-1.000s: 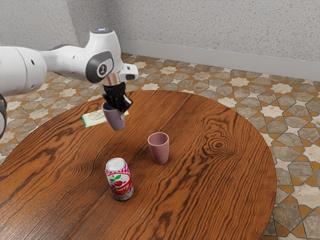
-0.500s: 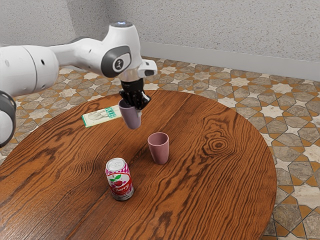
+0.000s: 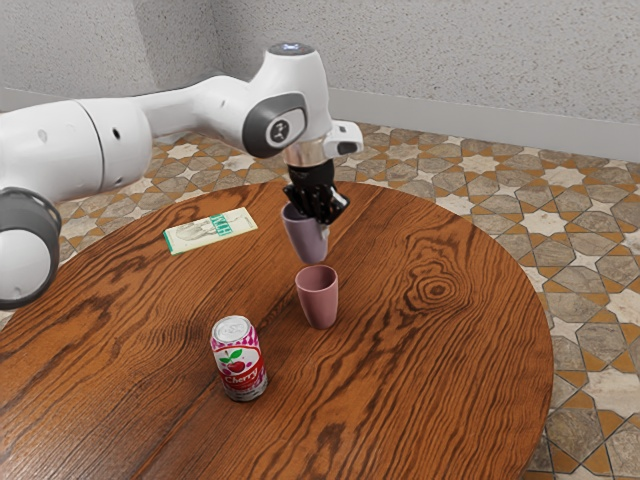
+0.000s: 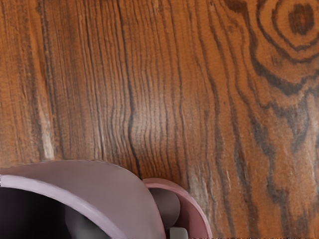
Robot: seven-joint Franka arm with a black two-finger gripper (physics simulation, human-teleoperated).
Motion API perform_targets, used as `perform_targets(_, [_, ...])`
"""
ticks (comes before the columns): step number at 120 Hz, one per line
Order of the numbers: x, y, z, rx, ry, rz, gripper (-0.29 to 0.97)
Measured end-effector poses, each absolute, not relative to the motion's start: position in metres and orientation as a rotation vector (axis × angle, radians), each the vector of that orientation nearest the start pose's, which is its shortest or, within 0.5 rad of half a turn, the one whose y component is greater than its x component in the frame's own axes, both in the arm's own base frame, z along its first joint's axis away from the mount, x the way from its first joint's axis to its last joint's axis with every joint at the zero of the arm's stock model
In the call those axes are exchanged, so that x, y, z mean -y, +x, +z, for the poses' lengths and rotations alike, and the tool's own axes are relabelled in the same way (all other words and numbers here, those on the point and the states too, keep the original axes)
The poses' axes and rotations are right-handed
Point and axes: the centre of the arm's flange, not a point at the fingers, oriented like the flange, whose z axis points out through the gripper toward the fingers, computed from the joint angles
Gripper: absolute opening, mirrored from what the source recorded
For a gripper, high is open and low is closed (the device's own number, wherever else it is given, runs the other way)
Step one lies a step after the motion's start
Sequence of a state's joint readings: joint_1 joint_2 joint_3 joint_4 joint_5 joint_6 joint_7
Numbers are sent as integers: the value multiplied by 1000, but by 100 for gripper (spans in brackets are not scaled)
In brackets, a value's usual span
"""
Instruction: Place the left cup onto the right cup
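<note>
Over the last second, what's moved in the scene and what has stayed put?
The gripper, shut on the held cup throughout, carried it toward the exterior view's right, from near the green packet to just above the standing cup. Nothing was let go. The standing cup, the soda can and the green packet stayed where they were on the table.

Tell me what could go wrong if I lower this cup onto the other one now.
1. The held cup hangs slightly off-centre above the standing cup; the wrist view shows the lower rim peeking out beside it. Lowering straight could clip that rim and tip it over.
2. The gripper holds the held cup at its rim, slightly tilted, so it may seat crooked.
</note>
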State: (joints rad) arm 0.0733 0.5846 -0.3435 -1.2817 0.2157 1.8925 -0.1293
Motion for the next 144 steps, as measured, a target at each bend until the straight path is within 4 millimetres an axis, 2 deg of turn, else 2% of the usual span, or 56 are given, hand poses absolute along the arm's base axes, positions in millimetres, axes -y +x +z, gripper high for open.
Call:
perform_targets(36, [124,715,409,-144,-3121,-43,-10])
perform_targets(59, [140,710,413,-122,-3128,-43,-10])
perform_targets(87, [148,699,419,-57,-3122,-29,-10])
perform_targets(144, [142,696,401,67,-3111,13,-10])
